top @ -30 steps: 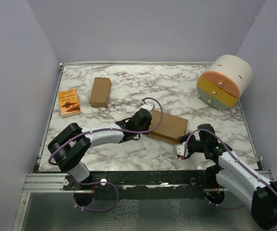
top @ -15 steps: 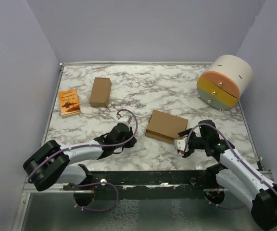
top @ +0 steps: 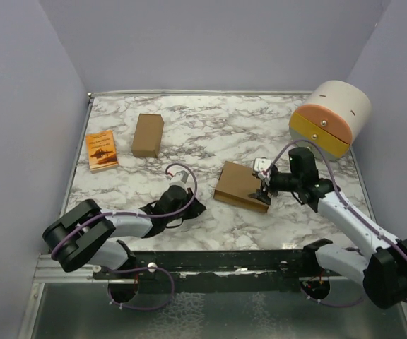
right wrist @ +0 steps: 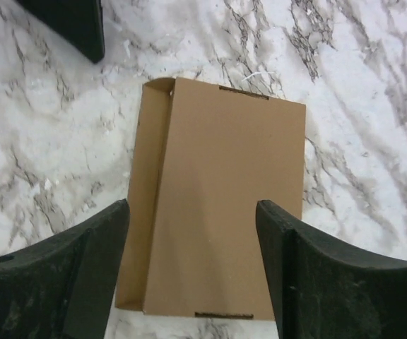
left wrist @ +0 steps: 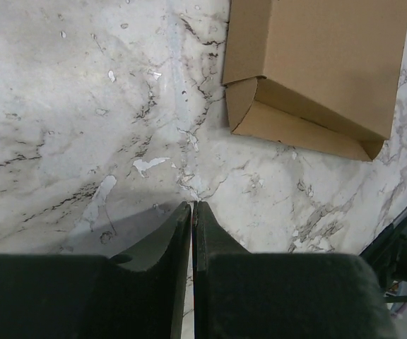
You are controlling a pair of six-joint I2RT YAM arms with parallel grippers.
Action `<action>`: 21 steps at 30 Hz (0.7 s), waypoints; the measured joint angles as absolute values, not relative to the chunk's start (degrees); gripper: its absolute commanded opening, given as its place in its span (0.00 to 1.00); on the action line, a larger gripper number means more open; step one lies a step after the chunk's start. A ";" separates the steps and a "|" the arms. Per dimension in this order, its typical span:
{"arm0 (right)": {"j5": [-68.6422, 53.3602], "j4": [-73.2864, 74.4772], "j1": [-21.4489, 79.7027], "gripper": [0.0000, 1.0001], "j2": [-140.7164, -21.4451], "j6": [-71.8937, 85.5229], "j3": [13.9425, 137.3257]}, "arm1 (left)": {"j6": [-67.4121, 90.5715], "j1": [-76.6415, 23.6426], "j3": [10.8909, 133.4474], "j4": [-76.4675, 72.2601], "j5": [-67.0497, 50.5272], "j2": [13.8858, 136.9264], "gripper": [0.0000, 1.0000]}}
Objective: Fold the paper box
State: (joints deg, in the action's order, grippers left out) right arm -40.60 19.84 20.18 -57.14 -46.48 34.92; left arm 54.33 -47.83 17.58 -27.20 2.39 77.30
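Paper box (right wrist: 225, 141) lid down, inside hidden, right gripper's (right wrist: 191, 210) jaws spread above it

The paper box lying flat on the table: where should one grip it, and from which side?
Probably from the side, fingers over and under an edge. The paper box lies flat and closed on the table, and even its narrower span seems too wide for the open jaws of the right gripper hanging over it.
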 measured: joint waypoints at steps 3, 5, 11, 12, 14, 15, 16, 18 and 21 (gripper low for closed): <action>-41.89 16.64 20.18 0.82 -62.57 -37.50 37.23 | 56.60 -47.86 16.32 -30.70 2.02 78.70 0.12; -43.09 14.96 20.21 0.83 -66.59 -30.96 39.48 | 58.17 -47.86 15.16 -33.28 1.76 79.33 0.15; -46.78 20.56 19.97 0.79 -84.88 -22.09 56.93 | 62.08 -47.86 12.84 -39.57 1.50 80.20 0.28; -47.86 22.96 19.75 0.79 -89.36 -22.13 62.33 | 62.48 -47.86 12.69 -40.47 1.50 80.29 0.30; -50.00 30.98 19.20 0.80 -101.38 -23.20 77.56 | 63.59 -47.86 12.43 -42.15 1.50 80.55 0.34; -50.54 33.58 19.03 0.81 -105.54 -23.68 83.13 | 64.05 -47.86 12.10 -43.33 1.54 80.62 0.36; -50.96 36.91 19.00 0.81 -110.13 -24.25 89.41 | 64.64 -47.86 11.70 -44.40 1.58 80.68 0.37; -51.42 42.68 18.72 0.82 -117.73 -25.21 99.31 | 65.76 -47.97 10.46 -46.83 1.61 80.82 0.38; -51.33 46.74 18.44 0.84 -121.40 -26.11 102.32 | 67.26 -48.12 8.91 -49.12 1.58 81.28 0.38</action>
